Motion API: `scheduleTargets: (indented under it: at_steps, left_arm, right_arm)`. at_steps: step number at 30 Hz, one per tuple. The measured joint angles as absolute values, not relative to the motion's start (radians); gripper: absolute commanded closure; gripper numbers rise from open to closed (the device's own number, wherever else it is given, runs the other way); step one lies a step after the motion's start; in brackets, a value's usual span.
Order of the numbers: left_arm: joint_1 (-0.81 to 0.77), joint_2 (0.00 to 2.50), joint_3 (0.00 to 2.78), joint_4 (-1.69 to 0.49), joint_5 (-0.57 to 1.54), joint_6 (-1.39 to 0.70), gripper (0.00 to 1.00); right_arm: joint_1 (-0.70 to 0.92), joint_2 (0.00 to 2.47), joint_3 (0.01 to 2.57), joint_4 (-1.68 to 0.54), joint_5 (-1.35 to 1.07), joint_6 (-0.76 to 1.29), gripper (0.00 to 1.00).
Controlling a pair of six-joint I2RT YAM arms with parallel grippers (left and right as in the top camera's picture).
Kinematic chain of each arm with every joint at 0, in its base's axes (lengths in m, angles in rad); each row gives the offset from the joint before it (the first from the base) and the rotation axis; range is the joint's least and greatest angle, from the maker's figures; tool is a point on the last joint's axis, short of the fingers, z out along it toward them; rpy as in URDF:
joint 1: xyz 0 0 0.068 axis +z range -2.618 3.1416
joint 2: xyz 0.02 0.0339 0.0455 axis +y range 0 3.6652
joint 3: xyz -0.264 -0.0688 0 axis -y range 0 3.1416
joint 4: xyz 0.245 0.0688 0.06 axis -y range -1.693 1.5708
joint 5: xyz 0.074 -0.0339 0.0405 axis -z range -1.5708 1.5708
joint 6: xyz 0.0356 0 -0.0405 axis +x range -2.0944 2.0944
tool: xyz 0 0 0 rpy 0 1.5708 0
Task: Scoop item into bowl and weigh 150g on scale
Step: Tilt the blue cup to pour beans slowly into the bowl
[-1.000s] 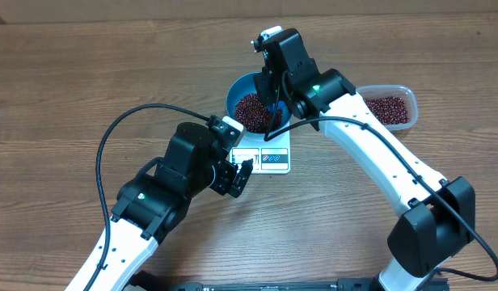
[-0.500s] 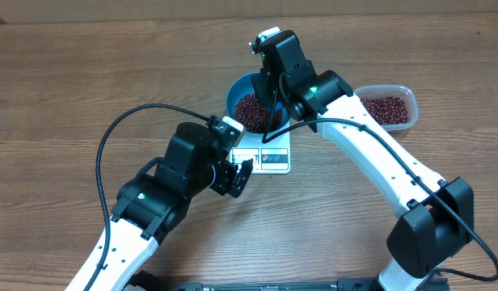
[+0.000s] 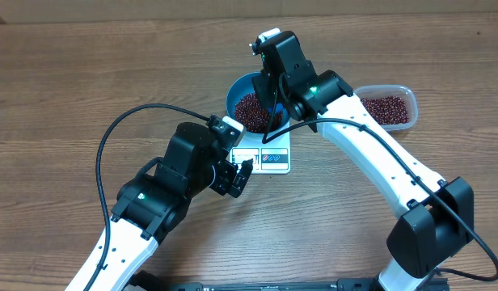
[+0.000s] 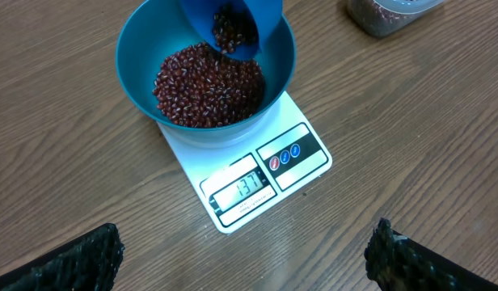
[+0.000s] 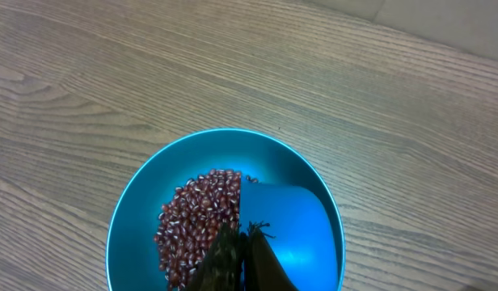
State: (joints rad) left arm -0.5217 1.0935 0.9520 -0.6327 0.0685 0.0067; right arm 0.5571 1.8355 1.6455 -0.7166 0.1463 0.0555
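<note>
No movement is seen; pouring seems paused. The small blue plastic scoop (image 4: 233, 20) is clamped by the right tool (image 5: 242, 242) over the round bright blue bowl (image 4: 136, 73). The left tool (image 4: 241, 263) is spread apart, empty.

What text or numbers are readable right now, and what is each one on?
"137": on the display of the scale, as best it reads in the left wrist view.
Print around the three round buttons on the scale: too small to read.
Bowl, scoop, tub: no text visible.
</note>
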Motion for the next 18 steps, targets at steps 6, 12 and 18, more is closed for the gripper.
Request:
scheduleTargets:
  at_steps: [6,12,18]
  left_arm:
    - [-0.522,1.093,0.952,-0.632,0.068,0.007,0.00]
    - [-0.522,1.093,0.952,-0.632,0.068,0.007,0.00]
    - [-0.522,1.093,0.952,-0.632,0.068,0.007,0.00]
  right_arm:
    - [0.557,1.835,1.645,-0.719,0.165,0.055,0.96]
    - [0.560,1.835,1.645,-0.723,0.184,0.055,0.96]
    - [0.577,1.835,1.645,-0.719,0.193,0.052,0.96]
